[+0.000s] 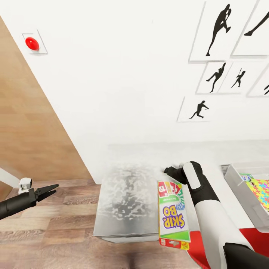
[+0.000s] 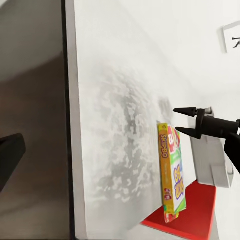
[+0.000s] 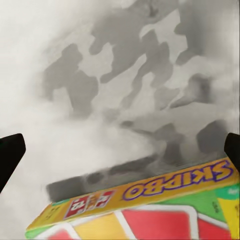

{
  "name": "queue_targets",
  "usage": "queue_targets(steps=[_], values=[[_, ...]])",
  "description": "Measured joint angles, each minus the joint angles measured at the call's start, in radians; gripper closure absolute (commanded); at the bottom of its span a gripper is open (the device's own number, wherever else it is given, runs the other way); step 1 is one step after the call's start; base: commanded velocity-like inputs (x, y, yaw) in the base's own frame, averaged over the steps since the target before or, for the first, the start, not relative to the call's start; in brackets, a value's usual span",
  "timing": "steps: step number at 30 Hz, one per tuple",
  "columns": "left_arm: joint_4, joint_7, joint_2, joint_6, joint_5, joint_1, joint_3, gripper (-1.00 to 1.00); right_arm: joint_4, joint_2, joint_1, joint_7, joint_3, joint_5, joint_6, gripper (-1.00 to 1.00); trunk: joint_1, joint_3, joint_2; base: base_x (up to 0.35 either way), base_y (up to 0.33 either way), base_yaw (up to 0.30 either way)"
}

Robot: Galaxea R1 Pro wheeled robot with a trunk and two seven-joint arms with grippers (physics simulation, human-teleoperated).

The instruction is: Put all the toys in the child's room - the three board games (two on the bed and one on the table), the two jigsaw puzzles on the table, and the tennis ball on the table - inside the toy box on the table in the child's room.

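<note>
Head view: the Skip-Bo box (image 1: pixel 172 213) lies flat on the mottled grey desk (image 1: pixel 127 198), at its right part, with its near end hanging over the front edge above a red surface (image 1: pixel 254 239). The right gripper (image 1: pixel 170 171) sits just past the box's far end, over the desk near the white wall (image 1: pixel 123 82), its black and white arm running alongside the right edge of the box. From the left wrist view, the right gripper (image 2: pixel 182 121) has its two pointed fingers parted with nothing between them, just above and beyond the top corner of the Skip-Bo box (image 2: pixel 172 172); whether a fingertip touches the box I cannot tell. Right wrist view shows the yellow side of the box (image 3: pixel 145 192) with its printed name close under the camera and desk surface beyond it.

The left gripper (image 1: pixel 51 189) hangs over the wooden floor (image 1: pixel 56 224), well apart from the desk's left edge, fingers spread wide and empty.

At the right edge of the head view, a pale toy box (image 1: pixel 239 186) stands on the desk with a colourful jigsaw puzzle (image 1: pixel 259 192) inside it.
</note>
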Motion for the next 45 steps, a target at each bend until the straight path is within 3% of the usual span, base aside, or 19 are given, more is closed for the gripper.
queue_targets(steps=[45], values=[[0.0, 0.0, 0.0, 0.001, -0.002, 0.0, 0.0, -1.0, 0.0, 0.007, 0.0, 0.001, 0.002, 0.0, 0.0, -1.0, 0.0, -0.005, 0.0, -0.086, 0.0, 0.0]])
